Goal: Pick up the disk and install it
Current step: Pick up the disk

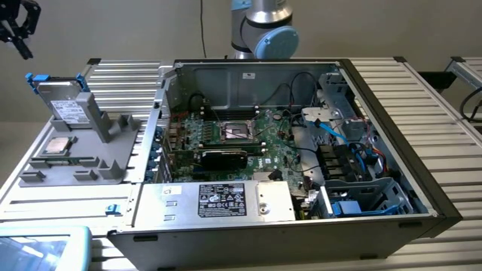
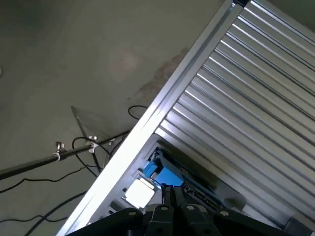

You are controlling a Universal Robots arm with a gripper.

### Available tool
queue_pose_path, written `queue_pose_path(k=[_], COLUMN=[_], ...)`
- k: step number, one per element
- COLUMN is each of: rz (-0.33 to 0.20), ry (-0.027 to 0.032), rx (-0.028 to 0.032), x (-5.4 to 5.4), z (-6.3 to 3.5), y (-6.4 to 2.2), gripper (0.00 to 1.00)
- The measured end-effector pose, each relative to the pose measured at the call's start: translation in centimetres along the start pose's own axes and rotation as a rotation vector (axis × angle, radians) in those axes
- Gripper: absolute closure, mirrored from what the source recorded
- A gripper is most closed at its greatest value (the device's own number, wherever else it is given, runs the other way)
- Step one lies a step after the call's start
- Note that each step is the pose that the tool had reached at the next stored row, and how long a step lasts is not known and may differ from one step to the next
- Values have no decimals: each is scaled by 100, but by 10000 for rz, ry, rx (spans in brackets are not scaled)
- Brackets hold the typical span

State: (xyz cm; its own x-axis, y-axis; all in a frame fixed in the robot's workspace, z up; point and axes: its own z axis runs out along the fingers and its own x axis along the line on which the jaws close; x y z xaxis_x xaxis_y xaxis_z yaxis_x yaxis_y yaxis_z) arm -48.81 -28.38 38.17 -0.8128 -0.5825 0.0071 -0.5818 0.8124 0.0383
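Note:
The disk (image 1: 66,103) stands on edge, leaning in a grey holder (image 1: 90,152) at the exterior view's left. It is silver-grey with a white label and blue rails at its top corners. My gripper (image 1: 26,52) hangs high above and to the left of it, well clear and holding nothing. In the wrist view the two black fingers (image 2: 168,195) are pressed together, and far below them lie the disk's blue rail (image 2: 165,175) and a pale square chip (image 2: 139,191).
An open computer case (image 1: 391,130) lies on the slatted metal table (image 1: 444,113), with motherboard, cables and a drive cage (image 1: 365,199) at the front right. A silver box with a black label (image 1: 218,200) sits at the case front. A chip (image 1: 56,145) rests in the holder.

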Motion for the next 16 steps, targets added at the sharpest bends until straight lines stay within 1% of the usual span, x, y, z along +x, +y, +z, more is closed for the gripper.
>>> queue_pose_path(k=[5,8,10,12,16], rz=[-747,-1253,-1605,-1964,-2686], ry=[148,211,238,252,244], rx=[174,248,286,322,372], x=[0,1,1,1,0], z=[3,4,4,6,9], y=[-1,-1,-1,-2,-1], gripper=[89,89,89,89,89])
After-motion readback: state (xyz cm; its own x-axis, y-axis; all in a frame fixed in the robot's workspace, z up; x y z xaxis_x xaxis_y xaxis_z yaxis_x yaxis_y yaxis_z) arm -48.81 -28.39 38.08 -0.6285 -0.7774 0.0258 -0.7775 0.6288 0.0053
